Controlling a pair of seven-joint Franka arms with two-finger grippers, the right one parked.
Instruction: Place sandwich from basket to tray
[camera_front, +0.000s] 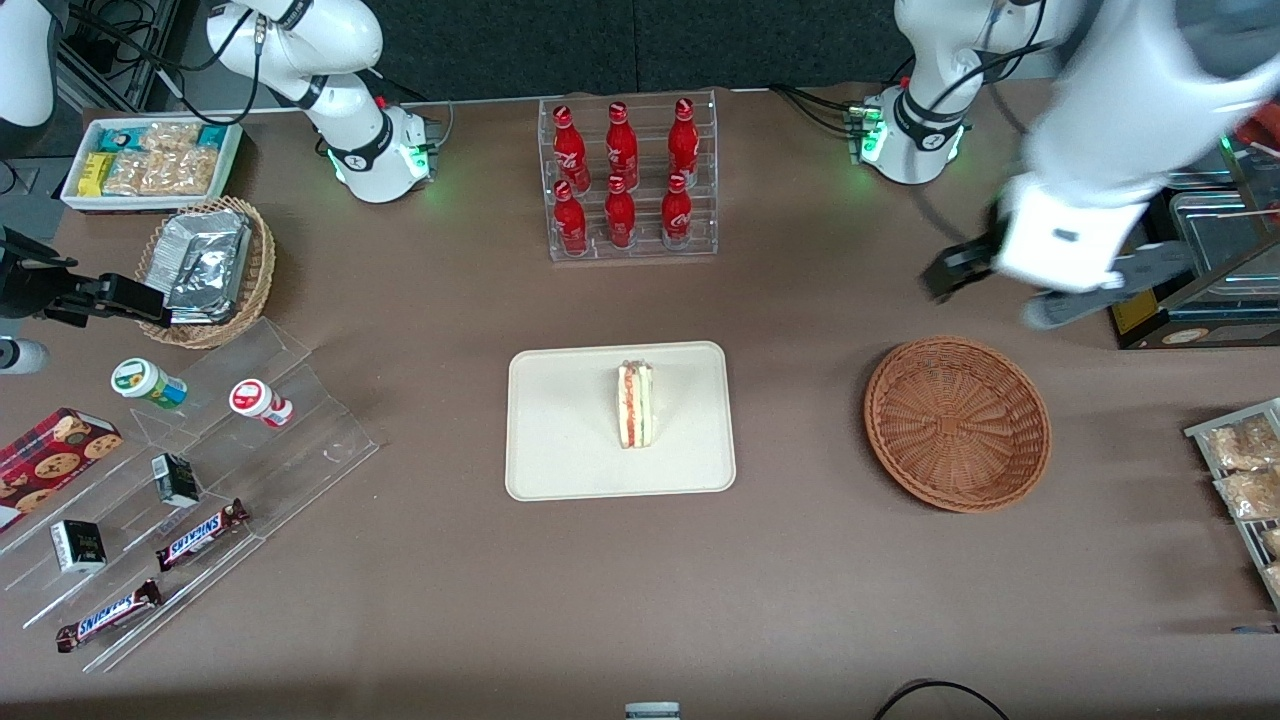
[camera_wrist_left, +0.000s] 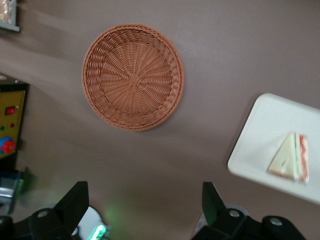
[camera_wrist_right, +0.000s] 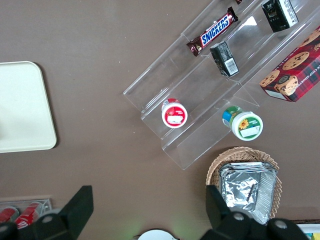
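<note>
— While I sweep the front camera from the parked arm's end, what do you need first?
— Start with the clutter there.
— I see a white bin of snack packets, a tan wicker basket of foil packets nearer the camera than it, and clear acrylic steps carrying two small tubs, small dark cartons and Snickers bars. A red cookie box sits beside the steps.
— And mid-bench?
— An acrylic rack of six red Coca-Cola bottles; nearer the camera, the cream tray. The sandwich lies on the tray, its red and green filling showing along the cut edge.
— The basket?
— The reddish-brown wicker basket sits beside the tray toward the working arm's end, well apart from it, with nothing in it.
— Where's the gripper?
— The gripper hangs above the bench, farther from the camera than the basket. On my wrist feed its jaws are spread wide with nothing between them.
</note>
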